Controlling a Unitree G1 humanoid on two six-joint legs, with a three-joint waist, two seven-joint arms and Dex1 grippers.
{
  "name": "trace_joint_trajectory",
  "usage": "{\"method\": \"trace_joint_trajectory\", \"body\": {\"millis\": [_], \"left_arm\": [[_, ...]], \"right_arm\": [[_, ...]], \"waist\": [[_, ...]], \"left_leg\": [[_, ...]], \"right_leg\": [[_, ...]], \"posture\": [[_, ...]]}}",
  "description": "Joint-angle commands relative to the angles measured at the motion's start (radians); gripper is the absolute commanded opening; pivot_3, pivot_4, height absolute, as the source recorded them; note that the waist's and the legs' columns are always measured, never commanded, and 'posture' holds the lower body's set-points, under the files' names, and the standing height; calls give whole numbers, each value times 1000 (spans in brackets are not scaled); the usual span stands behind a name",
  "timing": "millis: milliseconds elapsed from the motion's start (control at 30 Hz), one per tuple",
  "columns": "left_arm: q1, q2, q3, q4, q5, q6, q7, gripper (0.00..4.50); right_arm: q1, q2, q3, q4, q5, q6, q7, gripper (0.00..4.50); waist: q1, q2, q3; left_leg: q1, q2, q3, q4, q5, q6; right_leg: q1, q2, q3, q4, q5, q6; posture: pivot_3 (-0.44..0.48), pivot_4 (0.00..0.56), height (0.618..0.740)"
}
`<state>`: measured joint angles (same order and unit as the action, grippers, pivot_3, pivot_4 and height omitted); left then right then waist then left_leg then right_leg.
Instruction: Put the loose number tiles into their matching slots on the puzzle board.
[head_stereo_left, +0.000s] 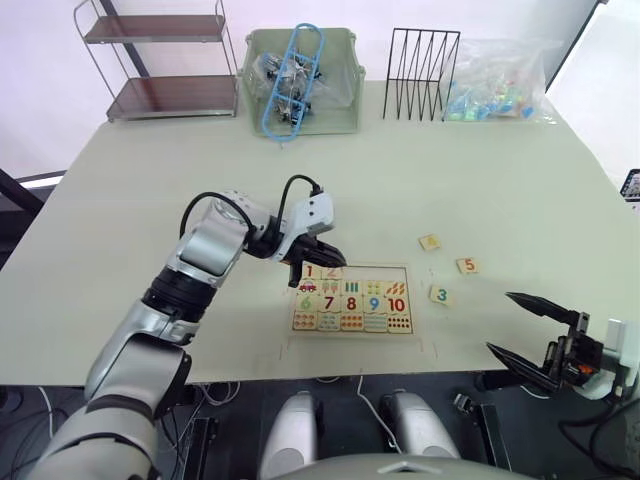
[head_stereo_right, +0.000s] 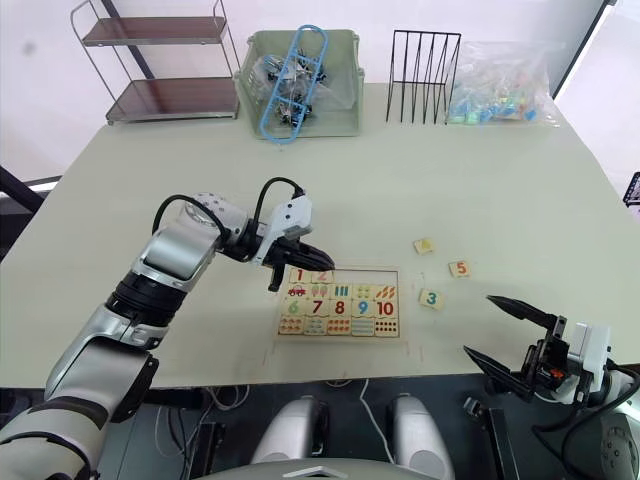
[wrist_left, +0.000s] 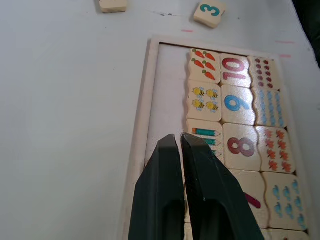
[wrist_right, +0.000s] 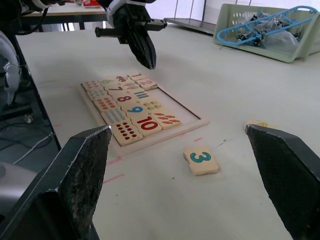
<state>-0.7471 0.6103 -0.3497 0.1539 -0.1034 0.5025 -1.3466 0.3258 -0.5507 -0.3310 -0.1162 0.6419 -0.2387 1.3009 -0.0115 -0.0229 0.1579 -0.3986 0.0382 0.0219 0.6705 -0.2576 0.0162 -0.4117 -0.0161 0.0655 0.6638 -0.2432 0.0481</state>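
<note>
My left gripper (wrist_left: 180, 142), fingers pressed together, is hovering over the puzzle board (head_stereo_left: 352, 300), lying longways left-to-right; my right gripper (head_stereo_left: 520, 325) is gaping wide beside it.

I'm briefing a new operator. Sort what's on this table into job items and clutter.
Job items:
- puzzle board, tiles 1 and 2 seated in its top row
- loose 3 tile
- loose 5 tile
- third loose tile, digit unreadable

Clutter:
- green bin holding blue hangers
- black wire rack
- two-tier shelf
- plastic bag
</note>
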Motion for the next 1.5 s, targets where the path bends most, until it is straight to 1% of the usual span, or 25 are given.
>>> {"method": "trace_joint_trajectory", "body": {"millis": [33, 267, 367, 567, 667, 733, 933, 1033, 1100, 1167, 1300, 1400, 1500], "left_arm": [[23, -16, 48, 50, -20, -134, 17, 89], [39, -44, 48, 190, -6, -282, 18, 89], [37, -55, 39, 233, 3, -319, 16, 89], [90, -48, 10, 253, 31, -389, -4, 89], [108, -47, 9, 272, 45, -438, 5, 89], [117, -54, 24, 279, 32, -457, 13, 89], [141, -81, 114, 266, -54, -461, 37, 89], [177, -72, 193, 185, -145, -398, 41, 89], [208, -56, 228, 129, -165, -374, 61, 89], [238, -47, 259, 84, -158, -348, 127, 89], [295, -60, 348, -5, -215, -263, 237, 89], [350, -74, 419, -55, -234, -254, 337, 89], [433, -100, 502, -118, -263, -246, 444, 89]], "right_arm": [[4, -6, -29, -17, 19, -7, -4, 4500], [20, -7, -32, -27, 22, -6, -10, 4500], [22, -10, -34, -29, 22, -6, -11, 4500], [29, -16, -39, -37, 25, -4, -14, 4500], [34, -17, -39, -43, 26, -3, -18, 4500], [37, -15, -39, -46, 26, -4, -21, 4500], [46, -10, -45, -53, 25, -4, -41, 4500], [51, 2, -67, -65, 34, 1, -80, 4500], [55, 11, -74, -70, 37, 9, -106, 4500], [58, 19, -75, -66, 19, 19, -145, 4500], [50, 24, -74, -65, -2, 41, -203, 4500], [43, 14, -74, -61, -11, 60, -228, 4500], [47, -3, -89, -42, -12, 84, -238, 4500]], "waist": [[0, 0, 0], [1, 0, 0], [1, 0, 0], [1, 0, 0], [1, 1, -1], [1, 1, -1], [1, 2, -2], [-1, 2, -1], [-1, 1, -1], [-1, 2, -1], [0, 2, -1], [0, 2, -1], [0, 2, -1]], "left_leg": [[0, 0, 0, 0, 0, 0], [0, 0, 0, 0, 0, 0], [0, 0, 0, 0, 0, 0], [0, 0, 0, 0, 0, 0], [2, 0, 0, 0, 0, 0], [2, 0, 0, 0, 0, 0], [2, 0, 0, 0, 0, 0], [2, 0, 0, 0, 0, 0], [1, 0, 0, 0, 0, 0], [1, 1, -1, 0, 0, 0], [2, 0, 0, 0, 0, 0], [2, 0, 0, 0, 0, 0], [2, 0, 0, 0, 0, 0]], "right_leg": [[0, 0, 0, 0, 0, 0], [0, 0, 0, 0, 0, 0], [0, 0, 0, 0, 0, 0], [0, 0, 0, 0, 0, 0], [2, 0, 0, 0, 0, 0], [2, 0, 0, 0, 0, 0], [2, 0, 0, 0, 0, 0], [2, 0, 0, 0, 0, 0], [2, 0, -1, 0, 0, 0], [2, 0, -1, 0, 0, 0], [2, -1, -1, 0, 0, 0], [2, -1, -1, 0, 0, 0], [2, -1, -1, -1, 0, 0]], "posture": [[0, 150, 740], [0, 150, 740], [0, 150, 740], [0, 150, 740], [0, 150, 740], [0, 150, 740], [0, 150, 740], [0, 150, 740], [0, 150, 740], [0, 150, 740], [0, 150, 740], [0, 150, 740], [0, 150, 740]]}}
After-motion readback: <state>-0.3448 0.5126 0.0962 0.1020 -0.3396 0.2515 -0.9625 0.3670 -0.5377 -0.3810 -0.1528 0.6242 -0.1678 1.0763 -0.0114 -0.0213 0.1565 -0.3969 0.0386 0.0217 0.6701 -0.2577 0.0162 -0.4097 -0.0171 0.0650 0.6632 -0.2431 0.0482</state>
